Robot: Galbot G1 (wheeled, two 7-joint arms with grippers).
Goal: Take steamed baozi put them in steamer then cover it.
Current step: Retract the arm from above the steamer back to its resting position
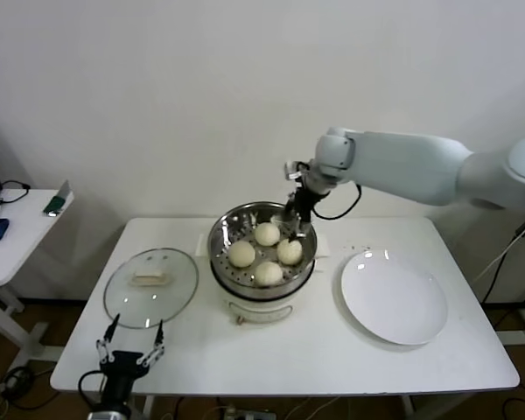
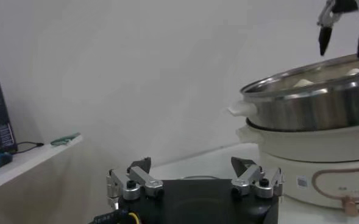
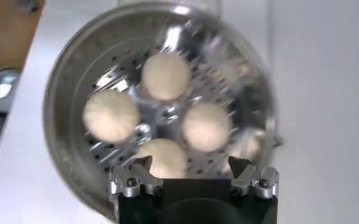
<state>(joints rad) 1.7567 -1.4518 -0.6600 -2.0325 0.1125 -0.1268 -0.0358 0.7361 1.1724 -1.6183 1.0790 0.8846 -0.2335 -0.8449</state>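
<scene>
Several cream-white steamed baozi (image 1: 267,234) lie on the perforated tray inside the shiny steamer (image 1: 222,229) at the table's middle; the right wrist view shows them from above (image 3: 165,75). My right gripper (image 1: 296,220) is open and empty, hovering over the steamer's back right rim. The cover (image 1: 150,286), a clear glass lid with a cream handle, lies flat on the table left of the steamer. My left gripper (image 1: 131,344) is open and empty at the table's front left edge, just in front of the cover. The steamer shows side-on in the left wrist view (image 2: 316,100).
A flat white plate (image 1: 393,297) lies right of the steamer. A white side table (image 1: 17,236) with small items stands at the far left. A white wall is behind the table.
</scene>
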